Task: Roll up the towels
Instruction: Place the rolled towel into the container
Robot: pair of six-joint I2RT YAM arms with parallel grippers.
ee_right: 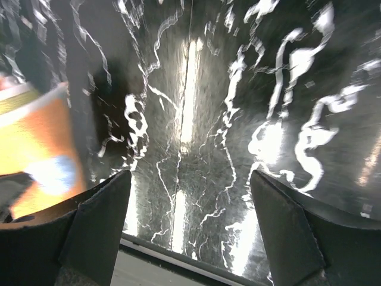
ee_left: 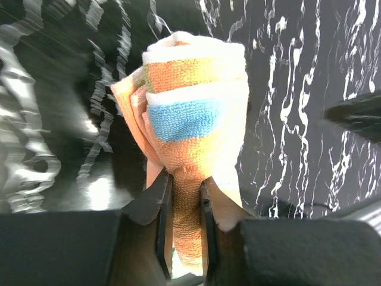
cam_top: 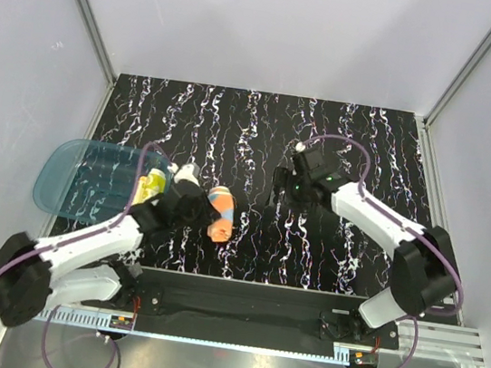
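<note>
My left tool [ee_left: 181, 190] pinches the rolled striped towel [ee_left: 196, 113] over the counter [cam_top: 325, 140], right tool [ee_right: 187, 179] spread and empty nearby; a firm, level grip should stop the roll unwinding.

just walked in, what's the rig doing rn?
The left gripper is shut on a rolled orange, white and blue striped towel, holding it over the black marbled table, just right of the translucent blue plastic tray. A yellowish bundle, probably another towel, lies in that tray. The right gripper is open and empty, off to the towel's right.
</note>
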